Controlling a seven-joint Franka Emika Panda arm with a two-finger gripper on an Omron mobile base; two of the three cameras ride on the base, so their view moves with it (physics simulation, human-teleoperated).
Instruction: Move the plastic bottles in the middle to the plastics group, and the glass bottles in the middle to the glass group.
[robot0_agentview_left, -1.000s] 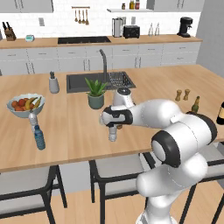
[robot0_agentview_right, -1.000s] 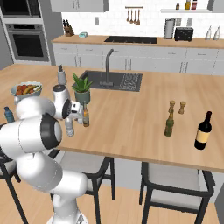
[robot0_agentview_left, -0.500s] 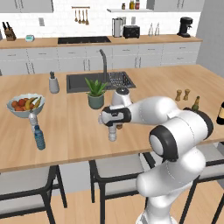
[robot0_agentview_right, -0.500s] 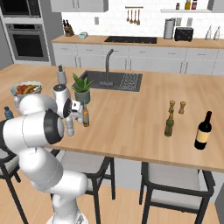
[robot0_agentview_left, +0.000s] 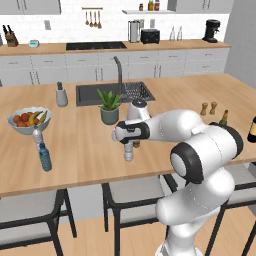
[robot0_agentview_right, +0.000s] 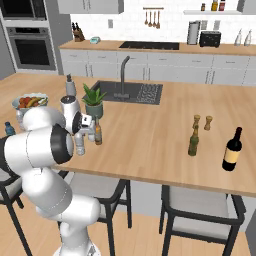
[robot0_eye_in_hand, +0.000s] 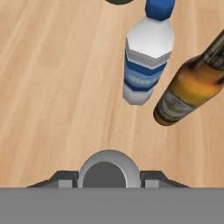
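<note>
The plain water bottle (robot0_agentview_left: 129, 153) stands directly beneath the gripper (robot0_agentview_left: 128, 138), upright on the counter (robot0_agentview_left: 85, 160). Its long axis is vertical and its cap points straight up into the hand, so in the hand view it is seen end-on as a round grey disc (robot0_eye_in_hand: 108, 169). The fingertips (robot0_eye_in_hand: 65, 177) are set narrowly on either side of that cap, at or very near its edge; whether a firm hold is made cannot be told. The hold is taken high and on a small round surface, so it is judged that the bottle could be pinched off-centre, twisted out of the jaws or tipped when it is lifted. Just ahead of the gripper a second water bottle with a blue-and-white label (robot0_eye_in_hand: 146, 65) is found, and close beside that a brown glass bottle (robot0_eye_in_hand: 192, 85), both upright. These neighbours could be struck and toppled if the held bottle is swung low or dragged rather than raised first. The plastics group, a blue-tinted bottle (robot0_agentview_left: 45, 158) and a small clear one (robot0_agentview_left: 37, 138), lies well apart to the gripper's left, near the fruit bowl (robot0_agentview_left: 14, 128). A long sideways carry is therefore called for, and a loose hold would be tested along it.
</note>
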